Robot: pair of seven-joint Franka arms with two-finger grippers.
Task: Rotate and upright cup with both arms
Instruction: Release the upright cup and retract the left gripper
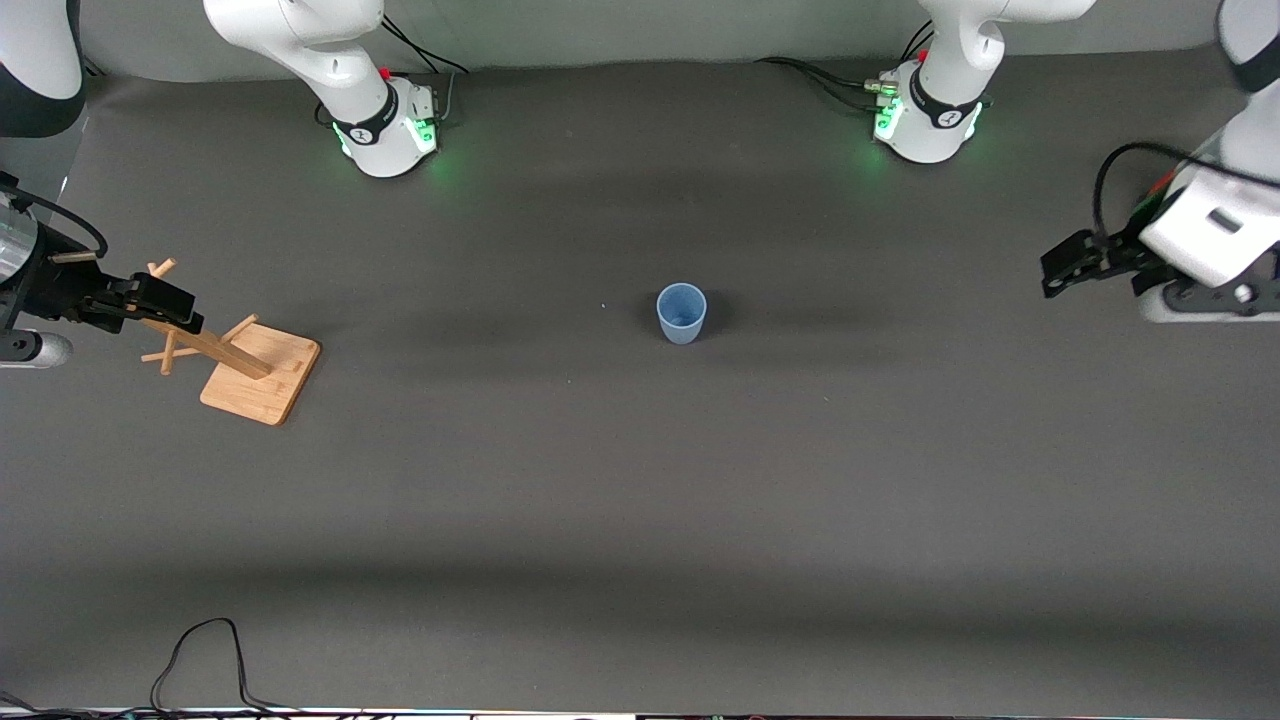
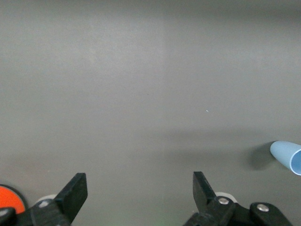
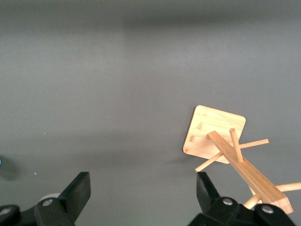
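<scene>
The pale-blue cup (image 1: 681, 313) stands upright, rim up, on the dark mat (image 1: 640, 480) near the table's middle. It shows at the edge of the left wrist view (image 2: 287, 156). My left gripper (image 1: 1058, 272) hangs open and empty in the air at the left arm's end of the table, well apart from the cup; its jaws stand wide over bare mat (image 2: 139, 190). My right gripper (image 1: 175, 305) is open and empty at the right arm's end, over the wooden peg rack (image 1: 255, 372), with its jaws wide apart (image 3: 141, 190).
The wooden peg rack (image 3: 221, 136) has a square base and a slanted post with pegs. Both arm bases (image 1: 385, 130) (image 1: 925, 125) stand along the table's edge farthest from the front camera. A black cable (image 1: 200, 655) loops at the nearest edge. An orange object (image 2: 9, 198) shows beside the left gripper's fingers.
</scene>
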